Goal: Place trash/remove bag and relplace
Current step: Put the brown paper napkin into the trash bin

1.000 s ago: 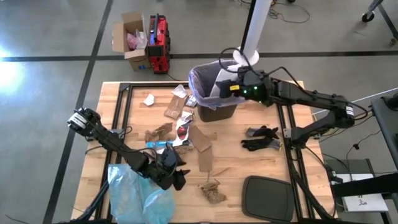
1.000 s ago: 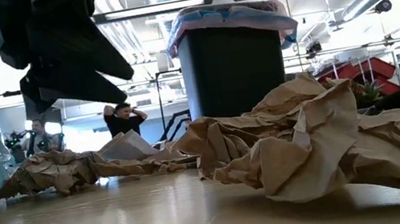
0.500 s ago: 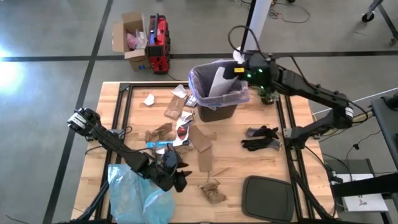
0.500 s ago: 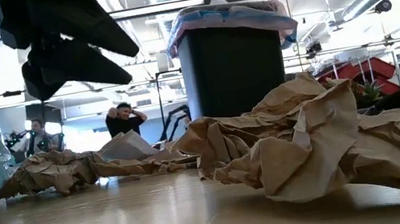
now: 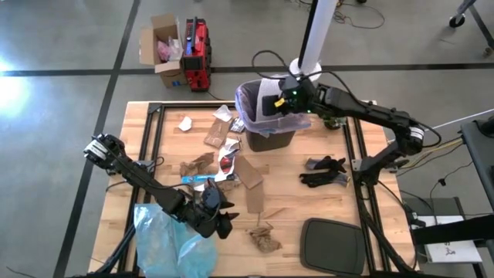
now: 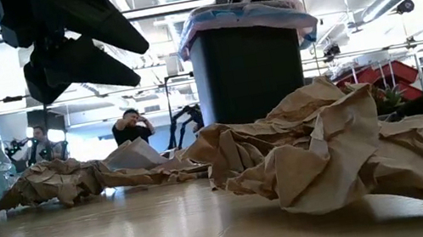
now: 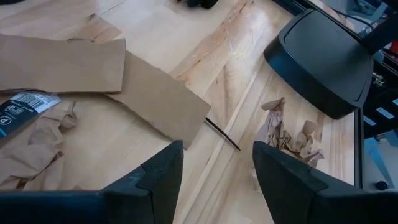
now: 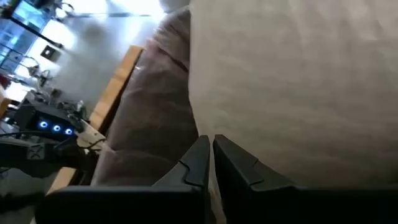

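Observation:
The black bin (image 5: 268,131) stands at the table's far middle, lined with the pale lavender bag (image 5: 245,104), whose edge is folded over the bin's rim (image 6: 242,17). A white paper sheet (image 5: 267,96) stands inside the bin. My right gripper (image 5: 281,99) is shut just over the bin's opening, its tips beside that sheet (image 8: 298,81) and the bag's wall (image 8: 149,124). Trash scraps (image 5: 224,150) of cardboard and paper lie on the table near the bin. My left gripper (image 5: 221,222) hangs open and empty above the table near its front edge. My right gripper's shut fingers (image 8: 200,155) slant down into the bin's mouth from the table's right side, right at the edge of the white sheet (image 8: 205,127). Whether they touch the sheet or the bag, I cannot tell.
A light-blue plastic bag (image 5: 170,243) lies at the near left corner. Crumpled brown paper (image 5: 265,238), flat cardboard pieces (image 7: 158,99) and a black lid (image 5: 332,245) lie near the front. Black gloves (image 5: 324,171) lie at the right. A cardboard box (image 5: 164,48) stands on the floor.
My right gripper has stayed over the bin's opening, sunk a little and shut. My left gripper has kept still.

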Available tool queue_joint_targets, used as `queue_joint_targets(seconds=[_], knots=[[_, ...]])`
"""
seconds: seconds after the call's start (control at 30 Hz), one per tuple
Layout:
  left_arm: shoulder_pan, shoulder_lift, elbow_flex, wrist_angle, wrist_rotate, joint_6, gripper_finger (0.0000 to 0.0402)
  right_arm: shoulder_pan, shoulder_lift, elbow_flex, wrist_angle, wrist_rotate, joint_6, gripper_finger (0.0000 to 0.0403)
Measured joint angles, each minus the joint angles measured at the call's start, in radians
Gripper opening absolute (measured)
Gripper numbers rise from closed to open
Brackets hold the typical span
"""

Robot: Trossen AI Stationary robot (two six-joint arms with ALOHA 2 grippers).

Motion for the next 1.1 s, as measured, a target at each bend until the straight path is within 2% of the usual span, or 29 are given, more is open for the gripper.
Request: queue_joint_targets(seconds=[0.17,0.33,0.43,0.6,0.8,1.1], knots=[[0.0,0.0,0.0,0.0,-0.001,0.002,0.0173,0.011,-0.077,0.039,0.022,0.031,-0.051,0.0003],[0.002,0.0,0.0,0.004,-0.014,0.036,0.017,0.062,-0.163,0.082,0.021,0.035,-0.191,0.0001],[0.004,0.0,0.0,0.007,-0.037,0.058,0.0174,0.143,-0.223,0.085,0.018,0.033,-0.291,0.0],[0.027,-0.001,0.001,0.009,-0.052,0.073,0.0185,0.366,-0.263,0.081,-0.032,0.035,-0.419,0.0],[0.055,-0.014,0.001,0.007,-0.032,0.169,0.0194,0.635,-0.229,0.03,-0.049,0.111,-0.416,0.0],[0.055,-0.015,0.001,-0.007,0.051,0.249,0.0197,0.837,-0.094,-0.087,-0.055,0.135,-0.219,0.0019]])
